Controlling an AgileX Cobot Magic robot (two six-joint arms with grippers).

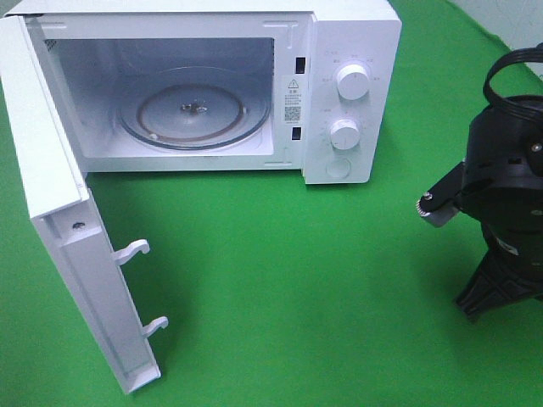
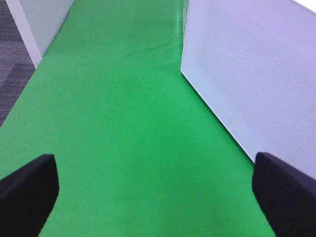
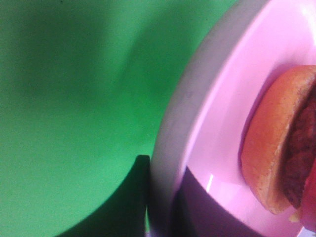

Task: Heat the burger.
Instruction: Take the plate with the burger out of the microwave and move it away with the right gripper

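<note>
We are looking down on a green cloth (image 1: 280,280) that is covering the whole work surface. At the far left a white microwave (image 1: 356,51) is standing with its door (image 1: 59,212) swinging wide open toward the near left, two white latch hooks (image 1: 131,250) sticking out of the door's edge. Inside, a round glass turntable (image 1: 193,108) is lying flat in the cavity, and nothing is sitting on it. Two white knobs (image 1: 351,81) are lining up one above the other on the control panel at the microwave's right end.

At the right edge of the high view we are seeing the black right arm (image 1: 505,178) reaching down over the cloth, well apart from the microwave. Its wrist camera is showing the right gripper (image 3: 160,207) pinching the rim of a pink plate (image 3: 237,98), one dark finger (image 3: 133,197) sitting under the rim and another pressing on top. The burger (image 3: 276,148) is resting on that plate, close to the grip; we are making out its golden-brown bun, dark patty and a strip of red at the edge. In the high view the arm is hiding both plate and burger.

The left gripper (image 2: 155,195) is hanging spread wide above bare cloth, its black fingertips (image 2: 27,187) far apart, just beside the door's dotted outer face.
</note>
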